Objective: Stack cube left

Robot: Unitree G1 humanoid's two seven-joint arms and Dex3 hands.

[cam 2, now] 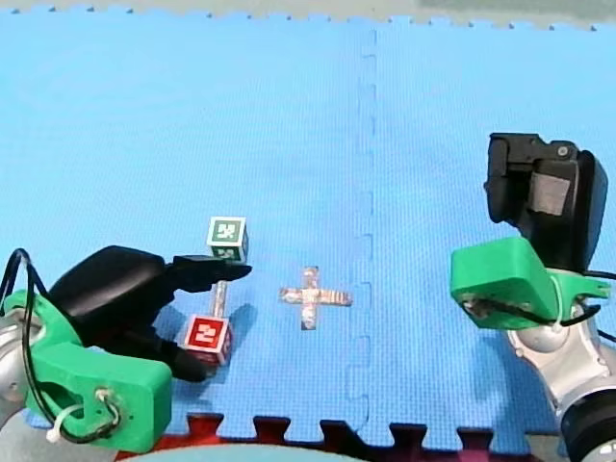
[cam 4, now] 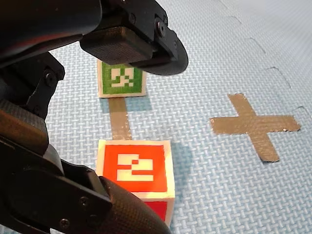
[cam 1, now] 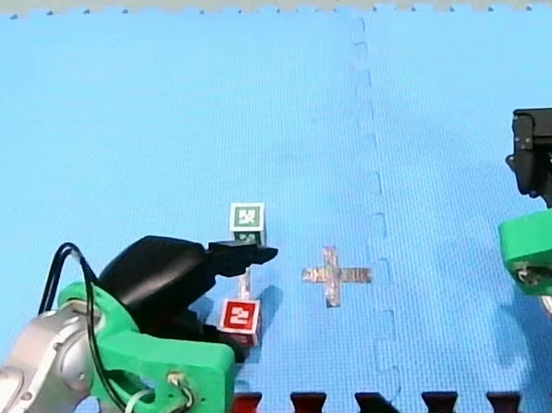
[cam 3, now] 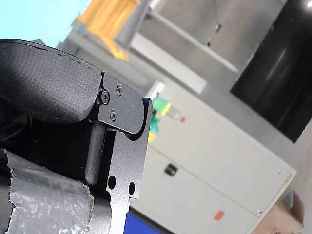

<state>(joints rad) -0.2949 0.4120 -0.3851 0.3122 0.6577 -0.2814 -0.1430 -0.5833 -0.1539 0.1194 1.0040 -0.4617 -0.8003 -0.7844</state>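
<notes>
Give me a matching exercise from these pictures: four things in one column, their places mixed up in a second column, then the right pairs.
Things
1. red cube
2. green cube
3. tape cross
4. right hand

Places
A. at the right side of the mat, away from both cubes
B. far end of the tape strip
C. near end of the tape strip, by the open left hand
D. right of the cubes, left of the seam

Pairs: 1-C, 2-B, 3-D, 4-A

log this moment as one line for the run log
phase: pre-grasp | left hand: open, beside red cube | green cube: on blue foam mat just beyond, unstacked | right hand: over mat's right side
</notes>
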